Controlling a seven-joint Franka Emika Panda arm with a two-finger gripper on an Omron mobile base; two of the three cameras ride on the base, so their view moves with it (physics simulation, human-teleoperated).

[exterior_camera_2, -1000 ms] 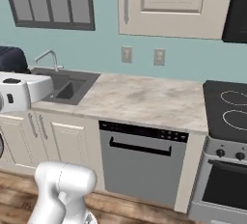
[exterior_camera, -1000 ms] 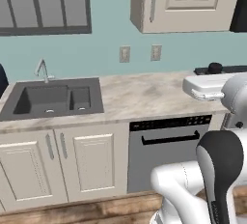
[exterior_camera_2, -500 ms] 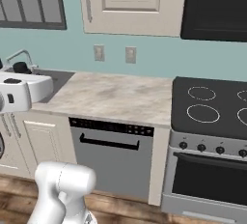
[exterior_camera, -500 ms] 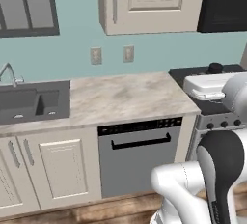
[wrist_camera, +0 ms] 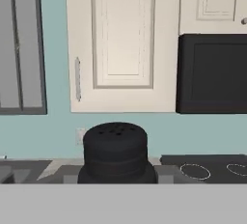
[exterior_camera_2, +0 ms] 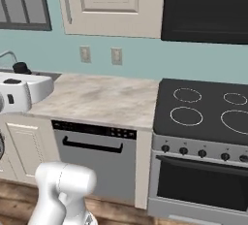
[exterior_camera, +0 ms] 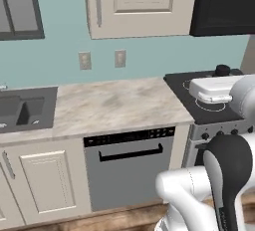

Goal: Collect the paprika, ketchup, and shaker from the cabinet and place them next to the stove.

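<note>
Shaker (wrist_camera: 116, 150): matte black, tiny dark holes dotted on top. Cabinet (exterior_camera_2: 112, 3): beige panelled door w/ grey bar handle. Stove (exterior_camera_2: 203, 110): black glass, thin white ring marks, grey front w/ dark knobs. Worktop (exterior_camera: 114, 105): pale beige-grey marbled. Wall teal. Sink (exterior_camera: 25, 110) dark grey. Dishwasher (exterior_camera: 130, 168) grey w/ black strip + handle. Floor brown wood.

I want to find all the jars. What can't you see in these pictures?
- Inside the cabinet: its door is closed in all views.
- Shaker base: hidden below the hand view, so the fingers' hold on it isn't visible.
- Stove: right side cut off in the right base view; partly covered by the arm in the left base view.
</note>
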